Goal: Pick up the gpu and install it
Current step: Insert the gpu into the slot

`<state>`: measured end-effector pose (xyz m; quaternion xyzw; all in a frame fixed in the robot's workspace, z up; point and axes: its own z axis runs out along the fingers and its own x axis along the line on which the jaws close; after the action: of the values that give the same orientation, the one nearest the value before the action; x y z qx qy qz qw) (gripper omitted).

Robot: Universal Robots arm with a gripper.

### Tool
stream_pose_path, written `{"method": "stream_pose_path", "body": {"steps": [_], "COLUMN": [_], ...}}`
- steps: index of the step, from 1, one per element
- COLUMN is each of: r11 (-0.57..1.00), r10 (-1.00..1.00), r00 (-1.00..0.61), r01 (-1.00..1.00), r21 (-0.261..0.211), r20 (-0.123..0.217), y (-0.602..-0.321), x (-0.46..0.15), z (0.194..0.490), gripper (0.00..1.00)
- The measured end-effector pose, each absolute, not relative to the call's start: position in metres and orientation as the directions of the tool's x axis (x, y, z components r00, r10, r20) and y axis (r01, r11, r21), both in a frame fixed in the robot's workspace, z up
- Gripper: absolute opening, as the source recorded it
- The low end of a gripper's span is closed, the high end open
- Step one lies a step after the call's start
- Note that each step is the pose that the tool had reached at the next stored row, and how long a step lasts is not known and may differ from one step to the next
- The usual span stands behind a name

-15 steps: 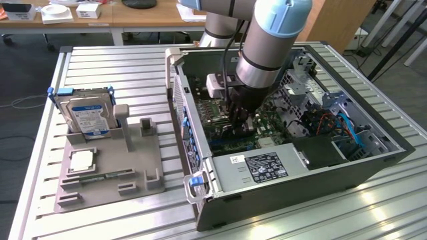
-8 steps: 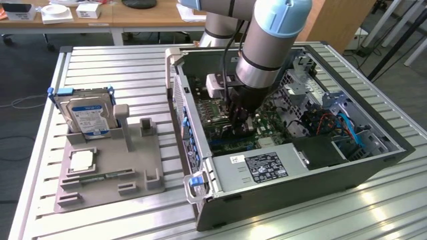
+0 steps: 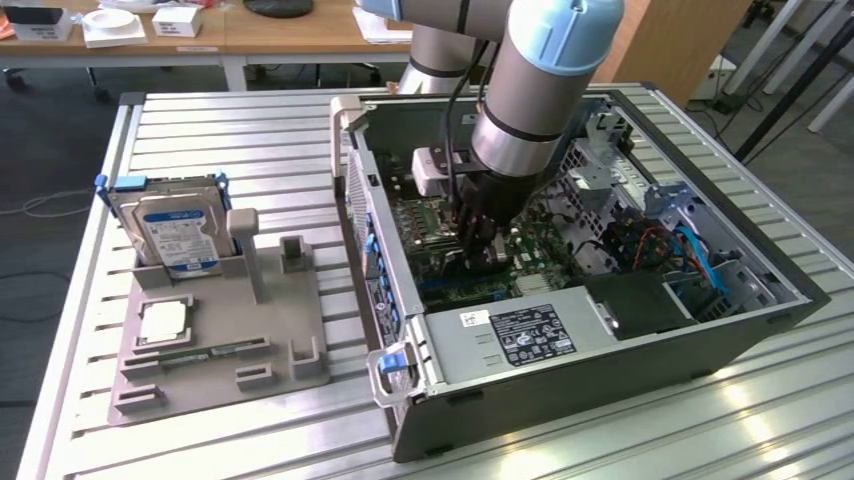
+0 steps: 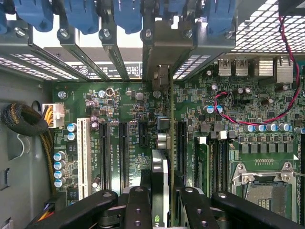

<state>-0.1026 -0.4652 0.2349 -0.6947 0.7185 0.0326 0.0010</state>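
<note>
My gripper (image 3: pixel 483 238) reaches down inside the open computer case (image 3: pixel 747 320), over the green motherboard (image 3: pixel 534 260). In the wrist view its black fingers (image 4: pixel 138 202) are shut on the gpu (image 4: pixel 161 167), a thin dark card seen edge-on. The card stands upright over the motherboard (image 4: pixel 124 100), in line with a black expansion slot between the other long slots (image 4: pixel 104 152). Its metal bracket end (image 4: pixel 162 47) sits against the rear slot openings of the case. In the exterior view the card is mostly hidden below the gripper.
A grey parts holder (image 3: pixel 220 350) at the exterior view's left carries a silver hard drive (image 3: pixel 174 235), a memory stick (image 3: pixel 200 352) and a square chip (image 3: pixel 163 322). Inside the case are the power supply (image 3: pixel 527 335), blue slot latches (image 4: pixel 126 14), a red-black wire (image 4: pixel 257 119) and the processor socket (image 4: pixel 264 186).
</note>
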Motion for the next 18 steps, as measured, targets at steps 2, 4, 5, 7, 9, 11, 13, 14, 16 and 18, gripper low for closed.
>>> {"method": "stream_pose_path", "body": {"steps": [2,4,5,7,9,11,13,14,16,18], "r11": [0.033,0.033,0.033,0.033,0.033,0.033,0.033,0.033,0.033,0.033], "r10": [-0.998,-0.998,-0.998,-0.998,-0.998,-0.998,-0.998,-0.998,-0.998,-0.998], "r00": [-0.035,-0.035,-0.035,-0.035,-0.035,-0.035,-0.035,-0.035,-0.035,-0.035], "r01": [-0.998,-0.998,-0.998,-0.998,-0.998,-0.998,-0.998,-0.998,-0.998,-0.998], "r21": [0.046,0.045,0.045,0.045,0.045,0.045,0.046,0.045,0.045,0.045], "r20": [-0.047,-0.047,-0.047,-0.047,-0.047,-0.047,-0.047,-0.047,-0.047,-0.047], "y": [-0.4652,-0.4652,-0.4652,-0.4652,-0.4652,-0.4652,-0.4652,-0.4652,-0.4652,-0.4652], "x": [-0.1026,-0.1026,-0.1027,-0.1026,-0.1026,-0.1026,-0.1026,-0.1026,-0.1026,-0.1026], "z": [0.2349,0.2348,0.2348,0.2348,0.2348,0.2349,0.2349,0.2348,0.2349,0.2348], "gripper": [0.27,0.27,0.27,0.27,0.27,0.27,0.27,0.27,0.27,0.27]}}
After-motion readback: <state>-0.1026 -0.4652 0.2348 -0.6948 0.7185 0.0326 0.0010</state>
